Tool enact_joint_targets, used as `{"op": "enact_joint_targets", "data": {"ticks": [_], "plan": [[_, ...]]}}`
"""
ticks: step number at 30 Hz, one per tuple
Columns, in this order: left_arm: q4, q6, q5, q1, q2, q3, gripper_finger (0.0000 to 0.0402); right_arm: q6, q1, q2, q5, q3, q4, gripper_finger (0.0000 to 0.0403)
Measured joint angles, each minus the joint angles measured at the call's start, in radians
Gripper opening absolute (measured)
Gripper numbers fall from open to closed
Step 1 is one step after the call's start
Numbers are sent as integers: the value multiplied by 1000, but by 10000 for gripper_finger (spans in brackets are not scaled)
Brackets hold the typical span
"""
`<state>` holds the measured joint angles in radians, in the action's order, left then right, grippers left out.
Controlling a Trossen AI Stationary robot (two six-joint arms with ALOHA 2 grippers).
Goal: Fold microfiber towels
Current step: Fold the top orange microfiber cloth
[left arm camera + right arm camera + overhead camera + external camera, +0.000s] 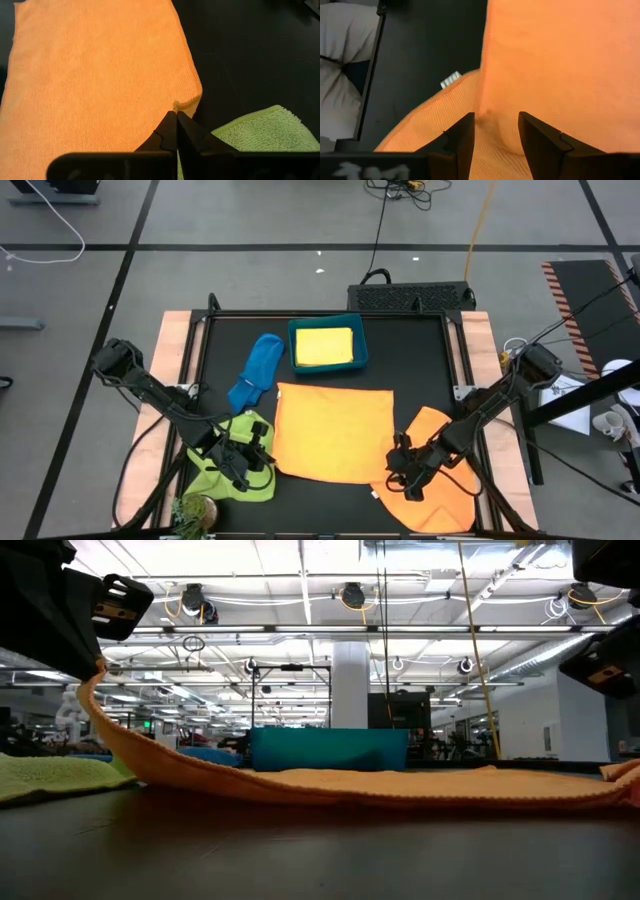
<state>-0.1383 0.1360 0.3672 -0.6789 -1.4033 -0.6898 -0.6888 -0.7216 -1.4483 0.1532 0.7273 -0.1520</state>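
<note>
Orange towel (333, 430) lies spread flat mid-table, unfolded; left gripper (176, 116) is pinched tight on its near-left corner, right gripper (496, 134) hangs with jaws apart over its near-right corner, gripping nothing. Only the yellow towel (322, 346) looks finished, folded in the bin (362, 358). Blue (256, 372), green (228, 470) and second orange (440, 500) lie crumpled, so most of the job is left.

Orange towels (333, 430), lime-green towel (232, 470), blue towel (258, 370), teal bin (328, 358).

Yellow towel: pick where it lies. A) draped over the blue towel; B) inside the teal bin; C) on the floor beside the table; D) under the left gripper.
B: the high view shows the yellow towel lying flat inside the teal bin, apart from both arms.
</note>
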Motion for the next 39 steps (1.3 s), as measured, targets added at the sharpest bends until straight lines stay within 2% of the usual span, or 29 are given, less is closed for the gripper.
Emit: {"op": "enact_joint_targets", "data": {"ticks": [12, 26, 39], "plan": [[0, 2, -8, 0, 0, 0, 0, 4, 2, -35, -27, 0, 13, 139], [0, 5, -9, 0, 0, 0, 0, 47, 2, -35, -27, 0, 13, 48], [1, 10, -18, 0, 0, 0, 0, 101, 2, -35, -26, 0, 73, 36]]}}
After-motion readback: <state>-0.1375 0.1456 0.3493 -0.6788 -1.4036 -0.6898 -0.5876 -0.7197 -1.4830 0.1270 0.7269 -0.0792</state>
